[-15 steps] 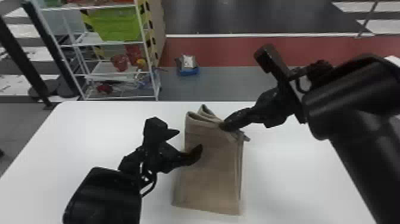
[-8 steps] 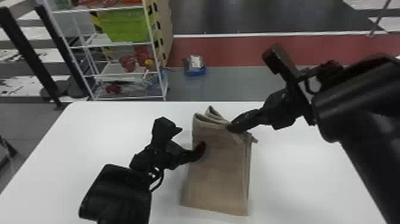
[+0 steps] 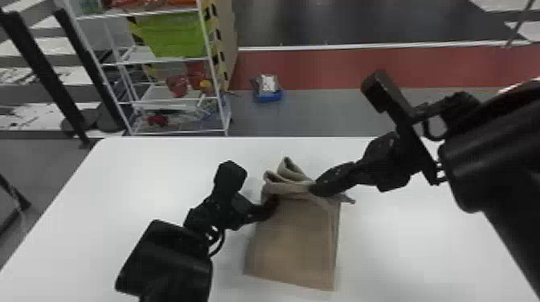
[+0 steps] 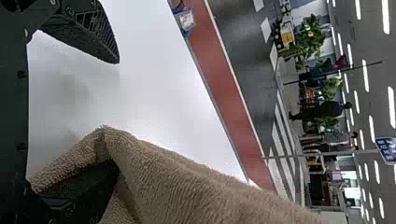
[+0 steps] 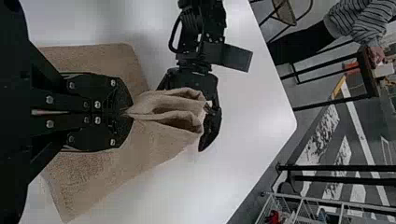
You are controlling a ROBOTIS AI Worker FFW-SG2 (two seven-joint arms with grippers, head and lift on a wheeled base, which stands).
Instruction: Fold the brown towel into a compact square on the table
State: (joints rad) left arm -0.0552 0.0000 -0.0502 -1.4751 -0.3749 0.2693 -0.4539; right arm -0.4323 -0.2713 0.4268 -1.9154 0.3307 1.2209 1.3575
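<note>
Towel [image 3: 297, 245]: stretching lengthwise back robot-ward
Left gripper [image 4: 117, 114]: jaws gaping wide, straddling fold
Right gripper [image 5: 128, 112]: jaws pinching far end

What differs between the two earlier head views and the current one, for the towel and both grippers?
The right gripper has come back toward the robot, bringing the far end of the brown towel with it; that end now bunches into looser loops. The left gripper has shifted slightly rightward. The right gripper's hold on the towel stayed, and the towel's near edge kept its place on the table.
</note>
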